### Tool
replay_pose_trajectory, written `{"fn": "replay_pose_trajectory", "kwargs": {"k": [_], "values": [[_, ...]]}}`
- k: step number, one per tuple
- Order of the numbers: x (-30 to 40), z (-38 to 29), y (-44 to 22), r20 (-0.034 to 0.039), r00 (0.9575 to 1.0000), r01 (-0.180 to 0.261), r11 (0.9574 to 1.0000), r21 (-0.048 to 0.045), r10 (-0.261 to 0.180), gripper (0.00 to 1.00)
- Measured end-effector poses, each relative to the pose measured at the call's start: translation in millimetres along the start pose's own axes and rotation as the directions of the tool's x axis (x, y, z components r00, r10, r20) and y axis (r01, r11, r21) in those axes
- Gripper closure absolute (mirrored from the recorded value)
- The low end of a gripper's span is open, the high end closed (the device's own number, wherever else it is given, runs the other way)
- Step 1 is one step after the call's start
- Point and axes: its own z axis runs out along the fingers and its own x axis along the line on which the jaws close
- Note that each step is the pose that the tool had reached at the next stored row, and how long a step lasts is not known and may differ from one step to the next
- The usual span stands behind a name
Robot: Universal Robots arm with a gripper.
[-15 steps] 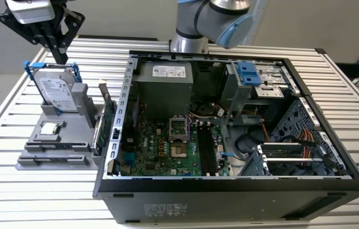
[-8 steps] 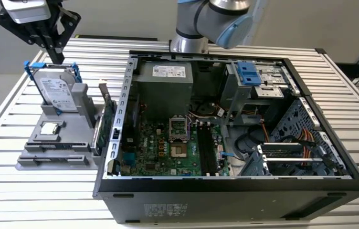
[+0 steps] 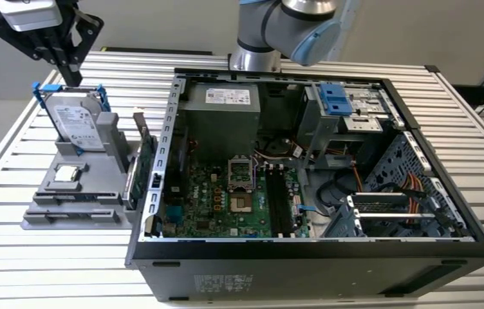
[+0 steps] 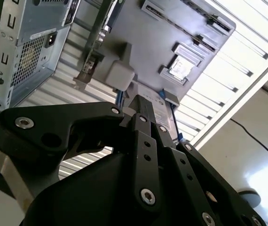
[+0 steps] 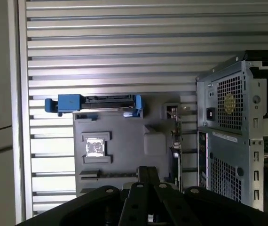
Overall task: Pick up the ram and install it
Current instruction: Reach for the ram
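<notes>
Slatted bench [image 3: 27, 257]: gripper [image 3: 70, 76] fingers pinched together, empty, 12 o'clock of ram [image 3: 79, 194]; you could clip the hard drive [image 3: 77, 122] descending

No text readable anywhere. White label [image 3: 74, 123] on the hard drive [image 3: 77, 98], sticker [image 3: 227, 96] on the power supply [image 3: 221, 125], printed patch [image 3: 224, 283] on the computer case [image 3: 328, 267] outer wall: print too small to make out.
</notes>
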Motion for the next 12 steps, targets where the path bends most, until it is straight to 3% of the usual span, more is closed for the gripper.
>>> {"fn": "replay_pose_trajectory", "kwargs": {"k": [12], "values": [[8.5, -0.2, -0.3, -0.0011, 0.9999, 0.015, 0.9999, -0.0002, -0.015, 1.00]]}}
